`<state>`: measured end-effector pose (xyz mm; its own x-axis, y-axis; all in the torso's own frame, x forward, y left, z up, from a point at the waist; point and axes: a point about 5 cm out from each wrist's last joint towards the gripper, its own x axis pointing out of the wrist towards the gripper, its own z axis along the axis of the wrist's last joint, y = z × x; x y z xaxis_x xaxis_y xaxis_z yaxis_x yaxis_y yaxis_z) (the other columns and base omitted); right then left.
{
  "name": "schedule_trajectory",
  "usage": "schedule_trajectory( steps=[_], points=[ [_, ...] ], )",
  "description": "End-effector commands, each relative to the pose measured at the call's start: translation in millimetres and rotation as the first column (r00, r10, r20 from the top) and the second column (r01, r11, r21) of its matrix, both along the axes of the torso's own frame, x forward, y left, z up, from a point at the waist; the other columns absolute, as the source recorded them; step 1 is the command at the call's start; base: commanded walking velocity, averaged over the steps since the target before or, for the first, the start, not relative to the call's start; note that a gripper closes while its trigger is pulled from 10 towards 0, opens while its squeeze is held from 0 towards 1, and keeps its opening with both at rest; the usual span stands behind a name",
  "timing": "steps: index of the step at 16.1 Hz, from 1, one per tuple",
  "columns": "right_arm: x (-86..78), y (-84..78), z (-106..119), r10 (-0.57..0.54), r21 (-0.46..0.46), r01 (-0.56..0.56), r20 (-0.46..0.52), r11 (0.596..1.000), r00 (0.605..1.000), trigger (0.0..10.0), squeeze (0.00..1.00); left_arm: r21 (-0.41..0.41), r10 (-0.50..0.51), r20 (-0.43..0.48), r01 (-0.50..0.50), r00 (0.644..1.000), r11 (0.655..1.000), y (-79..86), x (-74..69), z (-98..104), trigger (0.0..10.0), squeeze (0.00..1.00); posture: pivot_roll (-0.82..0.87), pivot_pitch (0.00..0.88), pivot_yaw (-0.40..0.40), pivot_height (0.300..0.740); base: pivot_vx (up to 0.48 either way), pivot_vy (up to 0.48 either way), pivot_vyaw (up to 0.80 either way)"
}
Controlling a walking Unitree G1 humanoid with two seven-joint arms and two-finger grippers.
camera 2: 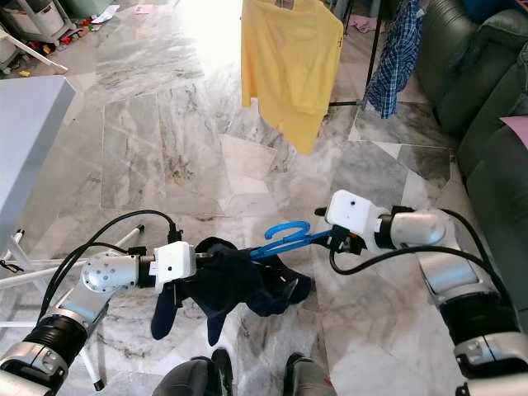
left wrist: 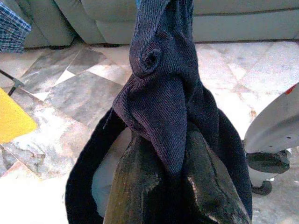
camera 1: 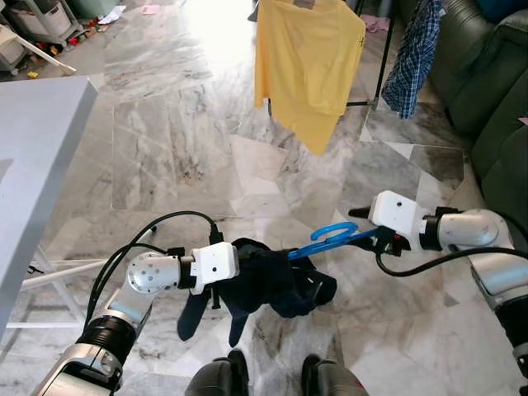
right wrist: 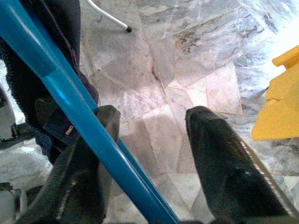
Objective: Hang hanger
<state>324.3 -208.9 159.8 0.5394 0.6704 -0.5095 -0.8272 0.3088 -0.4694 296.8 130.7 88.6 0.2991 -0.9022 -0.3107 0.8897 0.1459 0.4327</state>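
A blue plastic hanger (camera 1: 334, 233) with a dark navy garment (camera 1: 276, 285) draped over it hangs low in front of me, between my two arms. My left gripper (left wrist: 173, 186) is shut on a bunched fold of the navy garment (left wrist: 163, 107); its fingertips are buried in the cloth. My right gripper (camera 1: 388, 241) is at the hanger's other end. Its fingers (right wrist: 88, 172) stand apart, and the blue hanger bar (right wrist: 60, 88) runs along the inner side of one of them. A yellow shirt (camera 1: 305, 58) hangs on a clothes rack ahead.
A blue plaid shirt (camera 1: 412, 58) hangs on the same rack, whose black pole (camera 1: 386, 49) stands behind it. A dark green sofa (camera 1: 495, 91) lines the right side. A grey table (camera 1: 33, 165) stands at left, with white frame legs (camera 1: 49, 276) below. Marble floor lies between.
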Motion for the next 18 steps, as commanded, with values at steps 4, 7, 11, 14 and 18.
schedule_trajectory(
  steps=[4,7,11,14,18],
  points=[
    [-2.5,-7.5,5.0,0.048,-0.018,-0.049,-0.055,0.999,0.997,10.0,0.0,0.013,-0.033,0.001,0.033,0.999,0.999,0.3,-3.9,-2.2,10.0,0.0,-0.12,0.24,0.073,0.74,0.0,0.0,0.0],
    [-8.7,-9.1,2.6,0.112,-0.035,-0.12,-0.165,0.992,0.98,0.0,0.0,0.015,-0.04,0.001,0.04,0.999,0.999,-0.5,-4.9,-3.2,10.0,0.0,-0.12,0.238,0.072,0.74,0.0,0.0,0.0],
    [-9.4,-8.4,0.6,0.121,-0.031,-0.129,-0.182,0.991,0.976,0.0,0.0,0.017,-0.042,0.0,0.041,0.999,0.999,-0.4,-5.8,-4.3,10.0,0.0,-0.12,0.237,0.071,0.74,0.0,0.0,0.0],
    [-9.3,-4.5,-2.0,0.115,-0.003,-0.118,-0.173,0.993,0.978,0.0,0.0,0.021,-0.046,0.001,0.046,0.999,0.999,-0.3,-6.6,-5.0,10.0,0.0,-0.12,0.239,0.074,0.74,0.0,0.0,0.0],
    [-9.8,-7.4,-2.1,0.079,0.048,-0.072,-0.154,0.996,0.985,0.0,0.0,0.029,-0.039,0.008,0.039,0.999,0.999,2.0,-4.0,-3.1,10.0,0.0,-0.11,0.238,0.081,0.74,0.0,0.0,0.0]
  ],
)
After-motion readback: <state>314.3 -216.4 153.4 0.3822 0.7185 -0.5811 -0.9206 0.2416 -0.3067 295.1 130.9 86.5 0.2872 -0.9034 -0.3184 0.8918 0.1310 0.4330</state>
